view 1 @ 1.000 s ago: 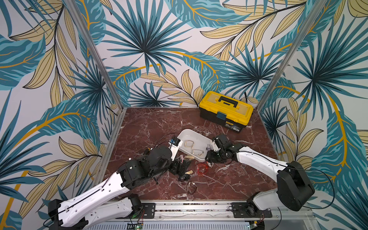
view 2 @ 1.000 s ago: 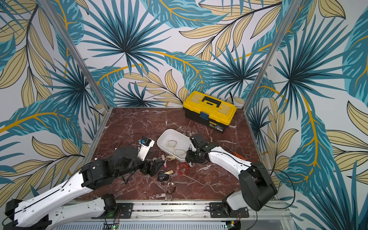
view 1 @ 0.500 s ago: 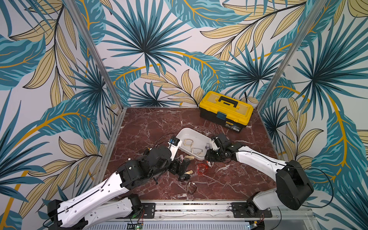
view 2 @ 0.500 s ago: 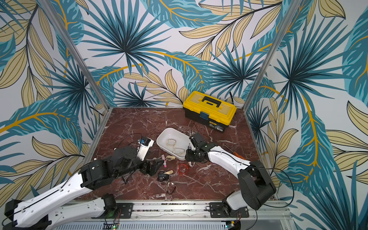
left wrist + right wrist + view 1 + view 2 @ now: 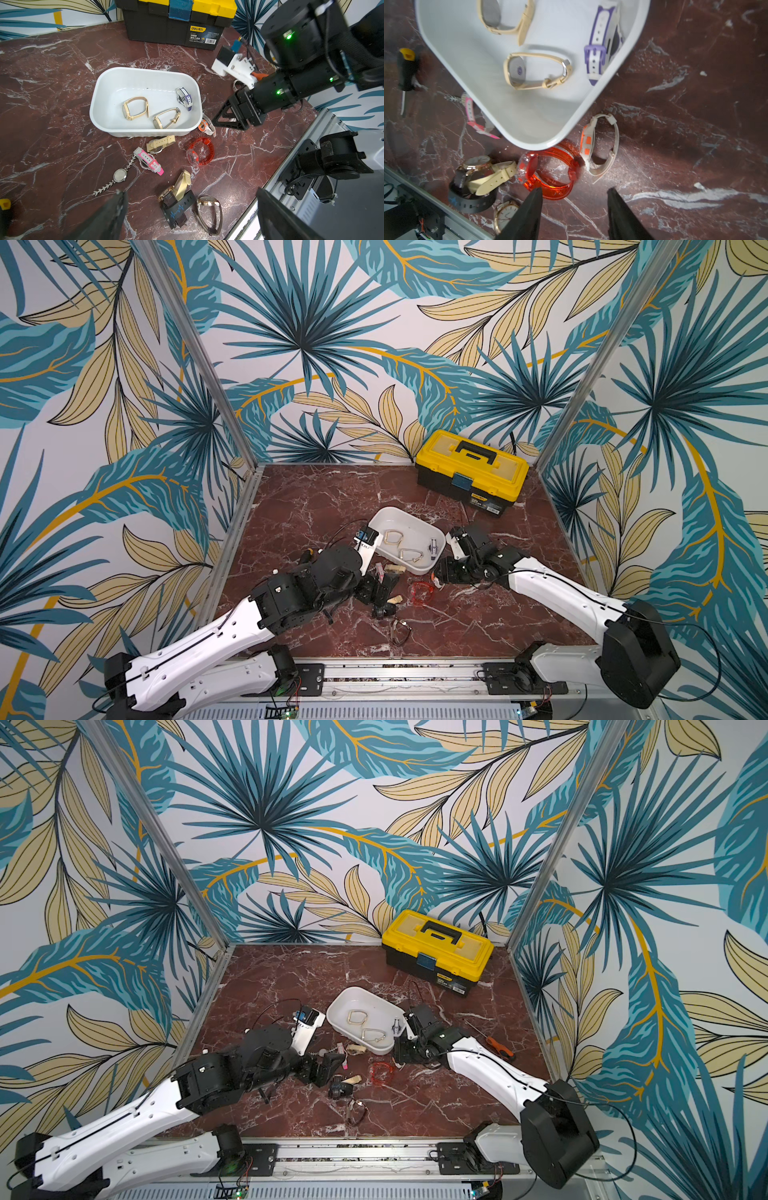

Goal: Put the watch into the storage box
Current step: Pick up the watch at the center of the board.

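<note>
Jaws on the left arm [image 5: 199, 651] stand spread wide and empty, low by a heap of watches [image 5: 178, 199] near the front edge of the worktop [image 5: 316, 506]. That arm stretches in from the near left. From the near right the right arm [image 5: 552, 593] reaches in, wrist bent low. Its jaws are parted with nothing between them, aimed at a red watch [image 5: 550, 176] and a white-and-orange watch [image 5: 600, 147]. Both lie just outside the near right corner of the storage box [image 5: 112, 97]. Inside it lie three watches [image 5: 166, 118]. Farther back stands a yellow toolbox [image 5: 471, 475].
</note>
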{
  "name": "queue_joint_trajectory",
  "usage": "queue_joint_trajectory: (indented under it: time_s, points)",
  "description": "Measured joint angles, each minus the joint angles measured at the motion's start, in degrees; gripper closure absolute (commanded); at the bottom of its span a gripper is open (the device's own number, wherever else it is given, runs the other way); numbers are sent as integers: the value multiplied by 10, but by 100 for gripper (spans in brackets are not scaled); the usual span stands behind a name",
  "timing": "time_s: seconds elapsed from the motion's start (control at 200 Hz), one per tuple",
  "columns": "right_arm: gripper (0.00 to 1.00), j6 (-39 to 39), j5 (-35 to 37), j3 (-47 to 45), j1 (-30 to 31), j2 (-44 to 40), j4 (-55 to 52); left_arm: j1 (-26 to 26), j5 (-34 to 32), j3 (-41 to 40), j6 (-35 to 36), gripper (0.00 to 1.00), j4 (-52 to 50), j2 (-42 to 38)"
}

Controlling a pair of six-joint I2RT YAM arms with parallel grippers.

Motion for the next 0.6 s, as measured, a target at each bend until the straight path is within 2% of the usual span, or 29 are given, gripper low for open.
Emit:
queue_joint_trajectory:
  time_s: [0.596]
  points:
    - [53, -9, 2, 12, 0, 129, 53, 0, 2, 0, 2, 0, 2, 2]
